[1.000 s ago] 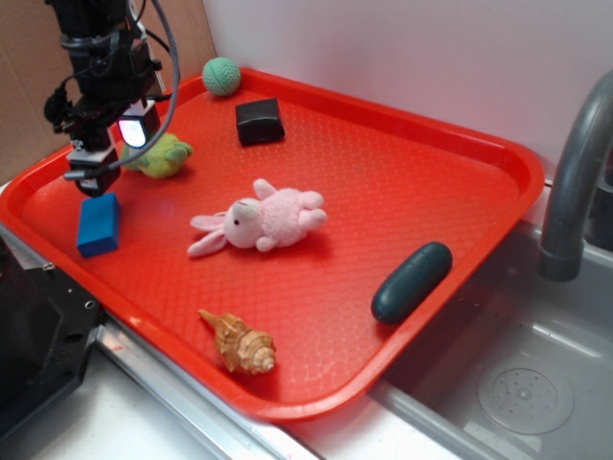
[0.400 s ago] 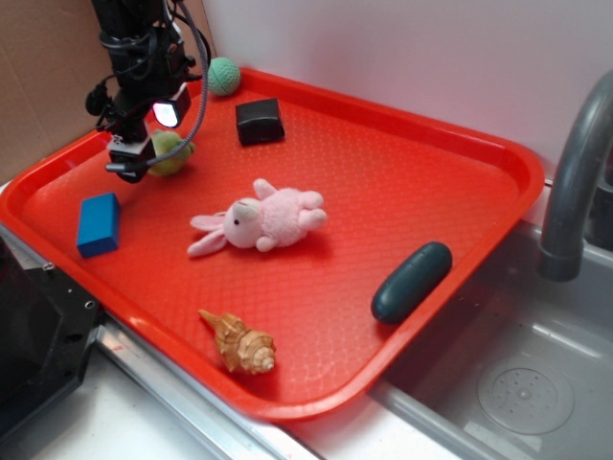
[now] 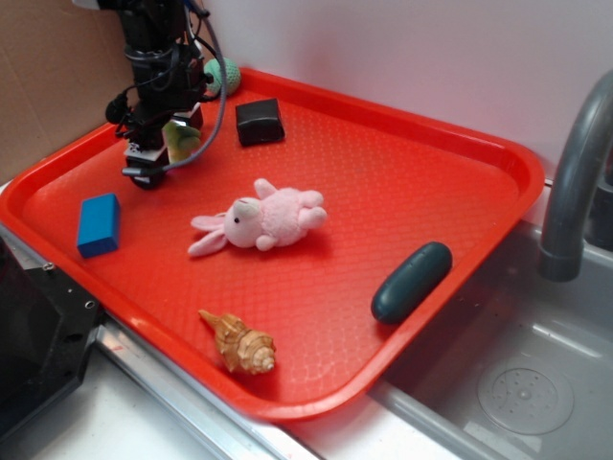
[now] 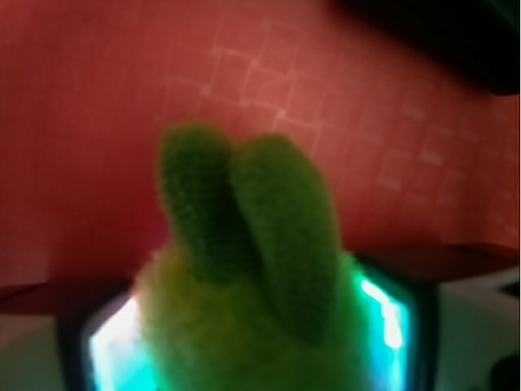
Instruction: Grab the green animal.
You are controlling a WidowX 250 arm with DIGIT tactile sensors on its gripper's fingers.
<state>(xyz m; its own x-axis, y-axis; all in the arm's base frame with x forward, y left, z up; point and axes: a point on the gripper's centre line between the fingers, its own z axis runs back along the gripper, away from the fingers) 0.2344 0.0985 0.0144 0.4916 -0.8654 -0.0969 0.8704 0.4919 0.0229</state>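
We locate the gripper (image 3: 146,172) at the far left part of the red tray (image 3: 402,153), lowered close to the tray surface. The green animal (image 3: 180,139) sits directly at the gripper, mostly hidden behind the arm and its cable in the exterior view; only a small yellow-green patch shows there. In the wrist view the green animal (image 4: 244,277) fills the lower centre of the frame, very close to the camera and out of focus, with two darker green rounded parts pointing up over the red tray (image 4: 98,98). We see lit pale surfaces on both sides of the toy in the wrist view, and the jaws still stand wide open and are closing, but we cannot tell whether they press on the toy yet.

Other items on the tray:

- The teal crocheted ball (image 3: 226,75) lies at the far rim, just behind the arm.
- The black box (image 3: 260,121) lies to the right of the arm, near the far rim.
- The blue block (image 3: 99,224) lies near the left rim, in front of the gripper and apart from it.
- The pink bunny (image 3: 259,218) lies on its side near the tray centre.
- The seashell (image 3: 239,343) lies near the front rim.
- The dark oblong object (image 3: 412,281) lies at the right rim.

A grey faucet (image 3: 575,172) and a sink (image 3: 517,383) stand to the right of the tray.
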